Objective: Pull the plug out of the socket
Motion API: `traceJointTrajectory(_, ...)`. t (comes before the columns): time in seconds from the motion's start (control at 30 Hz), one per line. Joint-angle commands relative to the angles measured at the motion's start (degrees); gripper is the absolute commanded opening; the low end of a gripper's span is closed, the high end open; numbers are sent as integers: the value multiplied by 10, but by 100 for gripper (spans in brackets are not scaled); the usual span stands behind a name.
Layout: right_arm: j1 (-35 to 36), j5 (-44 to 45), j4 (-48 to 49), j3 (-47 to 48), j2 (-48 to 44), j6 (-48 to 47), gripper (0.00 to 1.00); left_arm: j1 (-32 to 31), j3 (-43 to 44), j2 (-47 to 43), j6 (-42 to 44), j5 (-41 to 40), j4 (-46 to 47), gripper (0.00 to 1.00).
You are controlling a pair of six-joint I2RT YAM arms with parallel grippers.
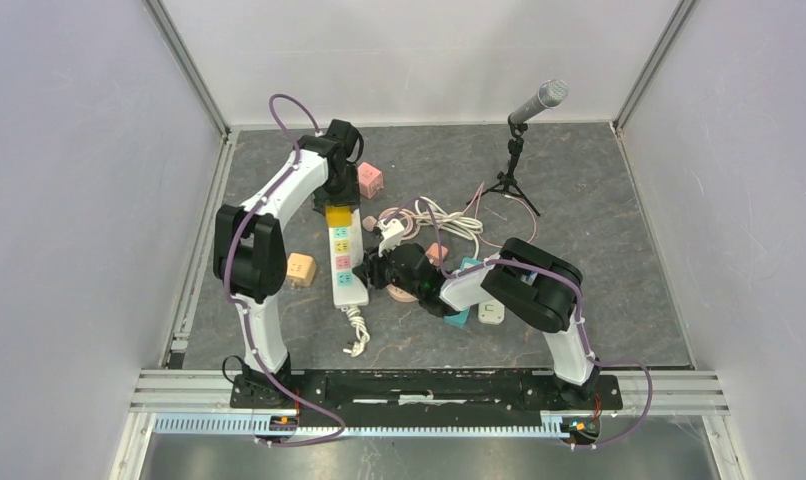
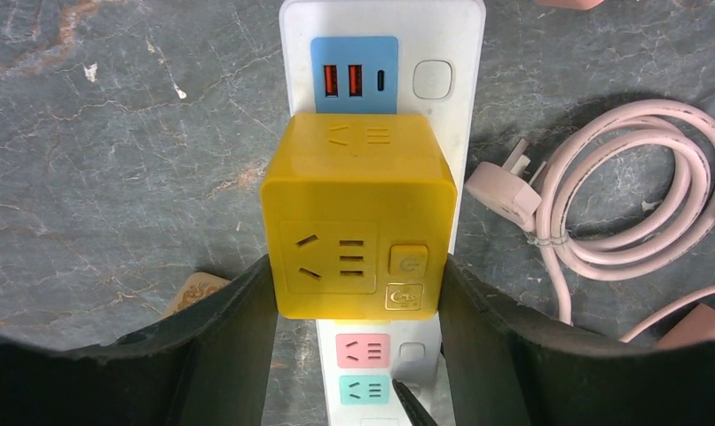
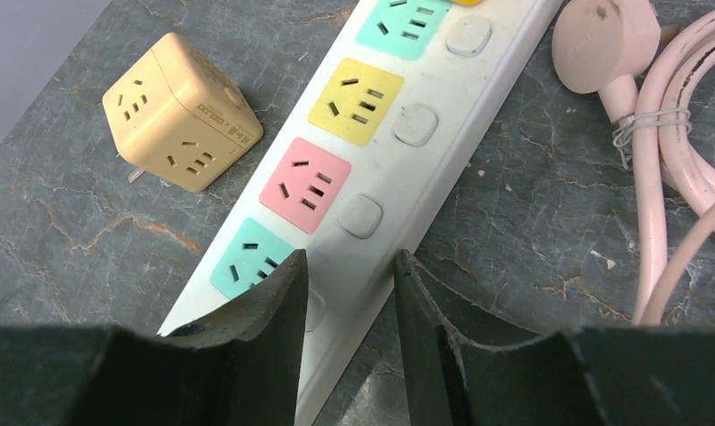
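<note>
A yellow cube plug [image 2: 358, 217] sits on the far end of a white power strip [image 2: 443, 53], just below its blue USB panel. My left gripper [image 2: 358, 302] is shut on the cube, one finger against each side; in the top view it [image 1: 337, 198] is above the strip's far end [image 1: 347, 262]. My right gripper [image 3: 349, 266] is low over the strip's near end [image 3: 425, 177], with a narrow gap between its fingers. One finger lies over the teal socket, the other past the strip's right edge. In the top view it [image 1: 377, 272] is at the strip's right side.
A beige cube adapter [image 3: 181, 111] lies left of the strip. A pink plug [image 3: 602, 44] with coiled pink cable [image 2: 620, 204] lies to the right. A pink cube [image 1: 369, 180], white cables [image 1: 449, 220], a white cube [image 1: 491, 312] and a microphone tripod [image 1: 519, 150] stand around.
</note>
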Motion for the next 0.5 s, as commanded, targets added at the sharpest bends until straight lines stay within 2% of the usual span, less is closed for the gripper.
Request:
traceJointTrajectory(0.0,0,12,-105,-2,34,-13,44,16,26,-15,40,51,-21,41)
traceJointTrajectory(0.17,1,7,-107,3,36,-20,45,49,-20,-38,27,108,15,41)
traceJointTrajectory(0.4,6,-5,-103,5,38,-30,49,40,-47,-53,-42,-16,14,40)
traceJointTrajectory(0.47,6,-6,-107,9,40,-31,51,38,-53,-57,-45,-22,18,40)
